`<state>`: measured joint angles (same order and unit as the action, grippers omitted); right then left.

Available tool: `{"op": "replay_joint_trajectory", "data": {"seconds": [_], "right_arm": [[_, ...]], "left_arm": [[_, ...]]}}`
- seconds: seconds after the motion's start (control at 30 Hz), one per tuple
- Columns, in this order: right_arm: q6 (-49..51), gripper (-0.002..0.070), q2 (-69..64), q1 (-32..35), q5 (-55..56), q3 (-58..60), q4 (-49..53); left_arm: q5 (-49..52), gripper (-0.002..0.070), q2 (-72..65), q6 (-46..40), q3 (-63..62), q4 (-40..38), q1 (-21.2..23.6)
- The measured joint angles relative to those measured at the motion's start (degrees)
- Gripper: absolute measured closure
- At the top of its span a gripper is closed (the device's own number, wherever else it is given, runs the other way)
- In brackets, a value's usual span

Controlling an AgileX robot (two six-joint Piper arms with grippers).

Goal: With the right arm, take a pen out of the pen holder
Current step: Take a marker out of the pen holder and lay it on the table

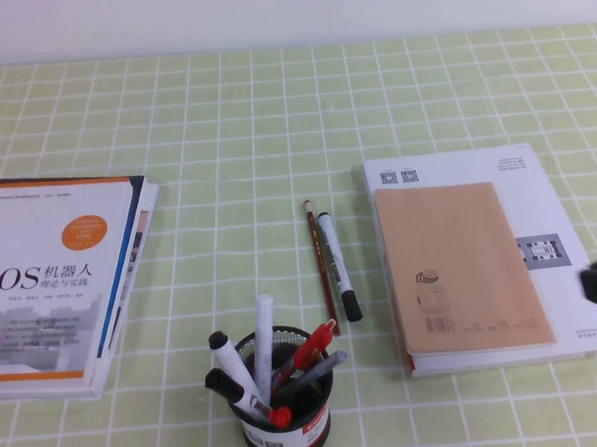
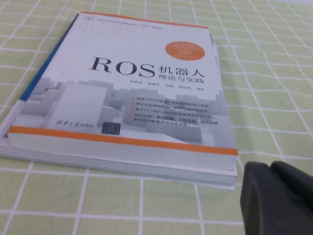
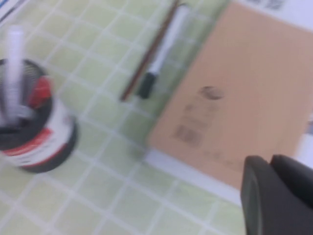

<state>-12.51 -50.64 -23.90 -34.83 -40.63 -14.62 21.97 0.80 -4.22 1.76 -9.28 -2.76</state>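
you have the right end effector (image 3: 270, 166) closed, empty, by the notebook (image 1: 461, 265); left end effector (image 2: 270, 169) closed by the book (image 2: 146, 98); holder (image 1: 294, 429) untouched.

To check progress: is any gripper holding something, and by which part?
Nothing is held: right gripper, shut, is near the tan notebook; left gripper is beside the ROS book.

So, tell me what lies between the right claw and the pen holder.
High view: tan notebook on white book, then bare cloth up to the pen holder. Right claw sits at the far right; left claw beside the ROS book.
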Motion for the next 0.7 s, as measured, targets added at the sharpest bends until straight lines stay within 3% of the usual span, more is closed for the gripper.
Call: {"op": "replay_joint_trajectory", "data": {"seconds": [0.33, 0.47, 0.7], "right_arm": [[-6.34, 0.0689, 29.84, 16.83, 26.70, 33.38, -10.22], [-6.50, 0.0688, 38.23, 20.52, 27.34, 39.03, -11.82], [-10.17, 0.0688, 47.07, 21.33, 26.71, 42.14, -11.52]], "left_arm": [[0.00, 0.0683, 0.00, 0.00, 0.00, 0.00, 0.00], [0.00, 0.0683, 0.00, 0.00, 0.00, 0.00, 0.00], [0.00, 0.0683, 0.00, 0.00, 0.00, 0.00, 0.00]]}}
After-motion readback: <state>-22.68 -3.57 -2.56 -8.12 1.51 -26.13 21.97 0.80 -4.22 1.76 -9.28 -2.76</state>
